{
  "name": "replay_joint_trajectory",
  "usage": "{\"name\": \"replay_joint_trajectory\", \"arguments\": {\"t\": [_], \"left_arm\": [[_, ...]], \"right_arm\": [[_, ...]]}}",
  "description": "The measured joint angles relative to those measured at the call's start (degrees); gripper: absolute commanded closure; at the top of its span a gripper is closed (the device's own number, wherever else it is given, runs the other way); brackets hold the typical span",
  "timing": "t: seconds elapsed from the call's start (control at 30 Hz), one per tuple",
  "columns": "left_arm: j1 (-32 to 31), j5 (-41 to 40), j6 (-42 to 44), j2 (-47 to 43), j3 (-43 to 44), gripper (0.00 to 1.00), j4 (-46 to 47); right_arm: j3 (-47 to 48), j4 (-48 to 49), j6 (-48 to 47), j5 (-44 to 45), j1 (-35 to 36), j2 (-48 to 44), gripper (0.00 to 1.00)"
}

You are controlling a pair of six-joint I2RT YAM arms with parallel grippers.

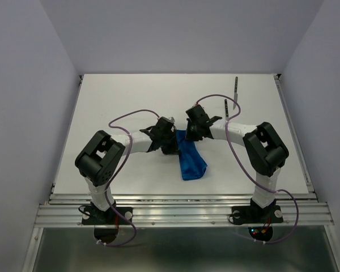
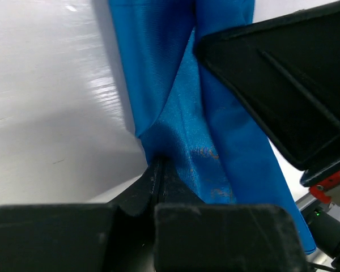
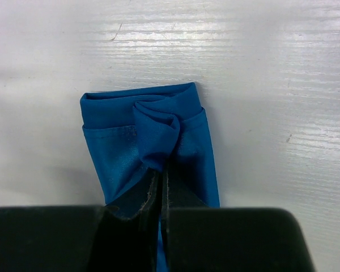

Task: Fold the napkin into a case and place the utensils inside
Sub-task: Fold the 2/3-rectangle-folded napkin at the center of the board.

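Left pincer (image 2: 158, 167) and right pincer (image 3: 160, 170) both pinch the blue napkin (image 1: 191, 158), mid-fold. Next, lay it flat; utensils (image 1: 236, 96) wait at one o'clock.

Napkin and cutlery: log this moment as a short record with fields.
napkin: blue, folded into a narrow strip, lying on the table
left gripper: shut on the napkin's edge
right gripper: shut on a bunched fold at the napkin's end
far utensil: on the table, apart from the napkin
near utensil: beside it, also outside the napkin
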Motion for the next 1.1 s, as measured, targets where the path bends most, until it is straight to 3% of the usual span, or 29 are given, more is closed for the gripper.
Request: {"name": "replay_joint_trajectory", "arguments": {"t": [0.53,1.1], "left_arm": [[-1.68,2.91,-3.63,4.24,1.6,1.0,6.23],[-1.66,1.9,-5.27,2.29,-1.84,1.0,9.33]], "right_arm": [[4.24,-4.87,0.68,4.44,2.16,1.42,0.99],[9.49,-11.63,11.15,16.15,4.87,5.07,0.99]]}}
